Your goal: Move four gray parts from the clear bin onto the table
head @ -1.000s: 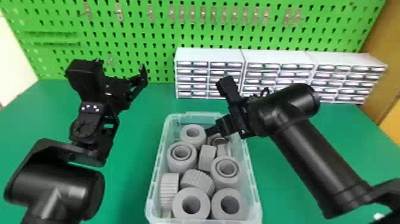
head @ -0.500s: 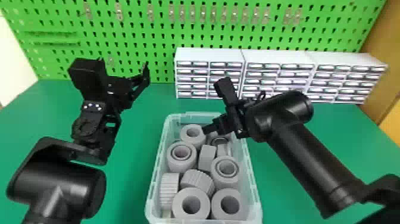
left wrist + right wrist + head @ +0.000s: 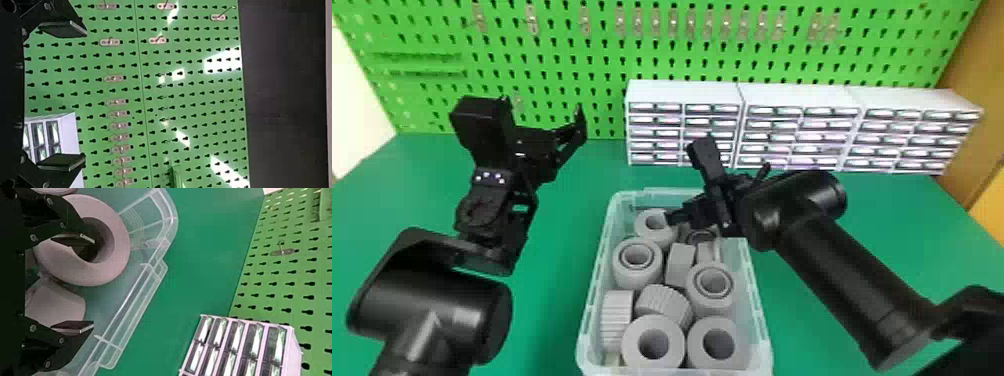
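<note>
Since the earlier frames the right arm has edged leftward over the clear bin (image 3: 761, 320), and the left arm has drifted slightly inward. The right gripper (image 3: 90, 283) has its jaws apart with nothing between them; one fingertip is over the bore of the gray ring (image 3: 652, 239) in the bin's far-left corner, the other clear of it, perhaps so they can close across its wall. Its neighbours crowd it, so the space for the outer finger looks tight. Nearer, more gray parts stand bore up, while the ribbed part (image 3: 664, 302) lies on its side, probably where it settled. The bin sits mid-bench, likely to leave bare bench (image 3: 552, 300) beside it for setting parts down. Over the bench's left side, the left gripper (image 3: 80, 95) waits empty, jaws wide, seemingly clear of the reach. Drawer units (image 3: 682, 92) line the far edge.
</note>
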`<state>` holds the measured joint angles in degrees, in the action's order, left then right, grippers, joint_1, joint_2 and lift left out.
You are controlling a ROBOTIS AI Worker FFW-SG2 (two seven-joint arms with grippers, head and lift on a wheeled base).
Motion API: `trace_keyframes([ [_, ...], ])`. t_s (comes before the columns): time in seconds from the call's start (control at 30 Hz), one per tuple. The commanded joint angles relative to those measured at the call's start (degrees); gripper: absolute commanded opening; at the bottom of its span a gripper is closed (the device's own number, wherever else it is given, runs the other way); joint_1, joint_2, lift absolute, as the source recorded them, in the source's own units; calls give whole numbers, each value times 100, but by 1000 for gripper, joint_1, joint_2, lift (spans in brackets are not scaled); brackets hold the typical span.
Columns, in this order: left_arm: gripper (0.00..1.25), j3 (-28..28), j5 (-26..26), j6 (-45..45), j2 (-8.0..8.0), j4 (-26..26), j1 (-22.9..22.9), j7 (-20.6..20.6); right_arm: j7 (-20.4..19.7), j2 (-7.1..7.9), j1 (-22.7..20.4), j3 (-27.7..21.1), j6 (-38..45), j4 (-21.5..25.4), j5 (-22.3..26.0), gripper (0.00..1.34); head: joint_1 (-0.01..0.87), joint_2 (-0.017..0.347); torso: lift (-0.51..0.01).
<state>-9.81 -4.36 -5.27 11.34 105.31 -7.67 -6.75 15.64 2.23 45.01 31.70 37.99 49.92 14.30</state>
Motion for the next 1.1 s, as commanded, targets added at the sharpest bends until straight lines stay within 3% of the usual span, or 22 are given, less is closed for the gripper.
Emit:
trace_keyframes([
  [0.0, 1086, -4, -4, 0, 0, -11, -15, 7, -17, -12, 43, 108, -195, -140, 20, 827, 678, 34, -50],
  [1.07, 1086, -57, -56, 53, 35, -99, -103, 51, -430, -82, 78, 662, -1478, -1028, 495, 825, 678, 34, -50],
])
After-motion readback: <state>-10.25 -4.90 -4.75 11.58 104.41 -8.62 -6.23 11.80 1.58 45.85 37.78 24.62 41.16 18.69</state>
